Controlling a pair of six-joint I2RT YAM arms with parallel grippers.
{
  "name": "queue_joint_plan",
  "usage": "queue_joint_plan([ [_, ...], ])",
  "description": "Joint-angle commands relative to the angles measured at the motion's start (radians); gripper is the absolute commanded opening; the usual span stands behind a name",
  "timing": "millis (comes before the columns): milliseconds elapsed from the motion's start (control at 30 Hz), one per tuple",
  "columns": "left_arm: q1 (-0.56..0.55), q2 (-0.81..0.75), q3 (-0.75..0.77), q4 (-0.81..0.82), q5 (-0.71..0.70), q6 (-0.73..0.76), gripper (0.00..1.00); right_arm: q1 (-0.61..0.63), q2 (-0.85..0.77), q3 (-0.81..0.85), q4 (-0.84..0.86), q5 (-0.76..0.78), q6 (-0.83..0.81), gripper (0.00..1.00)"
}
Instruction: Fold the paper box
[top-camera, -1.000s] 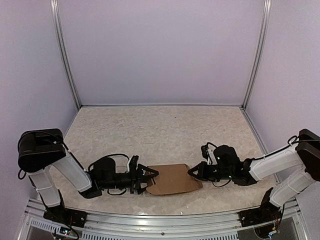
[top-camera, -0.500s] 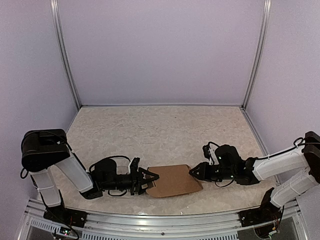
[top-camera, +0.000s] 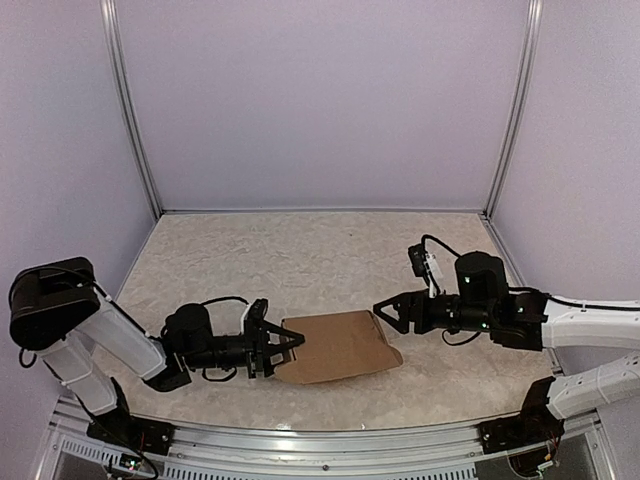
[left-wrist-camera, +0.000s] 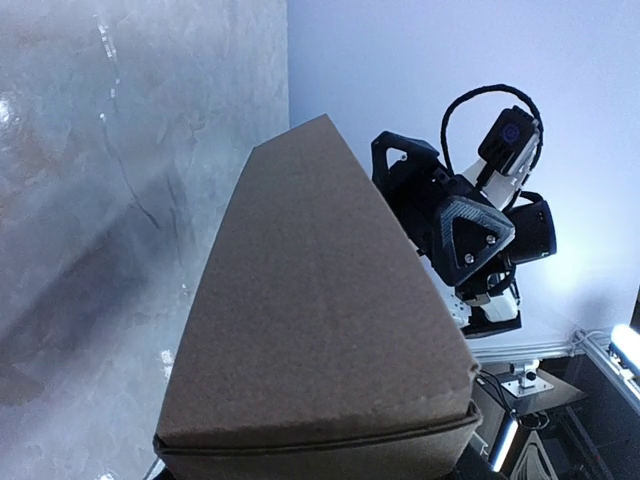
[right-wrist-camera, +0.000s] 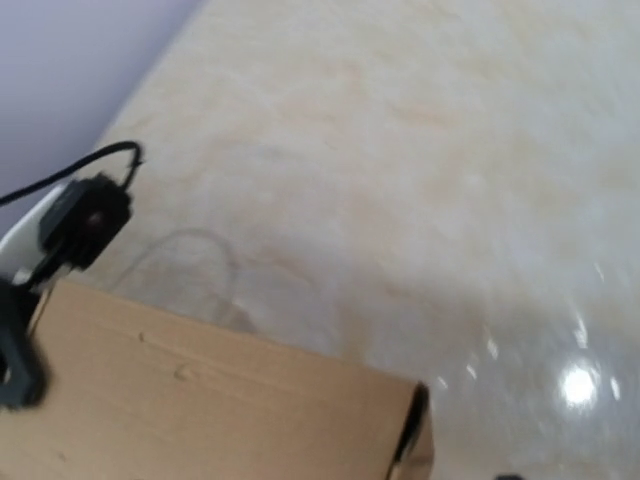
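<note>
The paper box (top-camera: 340, 345) is a flat brown cardboard piece held up above the table's front middle. My left gripper (top-camera: 283, 348) hovers above the table and is shut on the box's left end, one finger above it and one below. In the left wrist view the paper box (left-wrist-camera: 320, 330) fills the lower frame and hides my own fingers. My right gripper (top-camera: 388, 312) hovers open just off the box's upper right corner, not touching it. The right wrist view shows the paper box (right-wrist-camera: 200, 400) with its open end at the lower middle; my fingers are out of that frame.
The marbled tabletop (top-camera: 320, 260) is closed in by pale walls and two metal corner posts (top-camera: 135, 120). A metal rail (top-camera: 300, 440) runs along the near edge. The right gripper's body (left-wrist-camera: 450, 220) shows past the box in the left wrist view.
My right gripper has opened, let go of the box's right end and moved up. The left gripper closed on the left end and drew the box slightly left.
</note>
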Motion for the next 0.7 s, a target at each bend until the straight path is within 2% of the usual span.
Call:
queue_joint_plan([
  [0, 0.039, -0.126, -0.022, -0.041, 0.121, 0.031, 0.20, 0.004, -0.049, 0.078, -0.105, -0.094, -0.240, 0.77],
  [100, 0.080, -0.238, -0.036, -0.089, 0.184, 0.028, 0.19, 0.004, -0.097, 0.103, -0.103, -0.148, -0.372, 0.98],
  [133, 0.098, -0.266, -0.042, -0.113, 0.207, 0.025, 0.19, 0.005, -0.113, 0.107, -0.093, -0.157, -0.414, 0.99],
  [200, 0.148, -0.350, -0.039, -0.199, 0.269, 0.012, 0.19, 0.006, -0.148, 0.106, -0.067, -0.176, -0.491, 1.00],
  [300, 0.211, -0.435, -0.047, -0.236, 0.348, -0.004, 0.19, 0.015, -0.176, 0.105, -0.030, -0.206, -0.620, 1.00],
  [467, 0.300, -0.587, -0.036, -0.357, 0.497, 0.013, 0.22, 0.094, -0.199, 0.080, 0.045, -0.198, -0.905, 1.00],
  [567, 0.349, -0.643, -0.042, -0.359, 0.561, -0.023, 0.22, 0.205, -0.205, 0.053, 0.089, -0.084, -1.163, 1.00],
  [667, 0.379, -0.682, -0.044, -0.343, 0.616, -0.047, 0.22, 0.319, -0.188, 0.039, 0.147, 0.091, -1.371, 1.00],
])
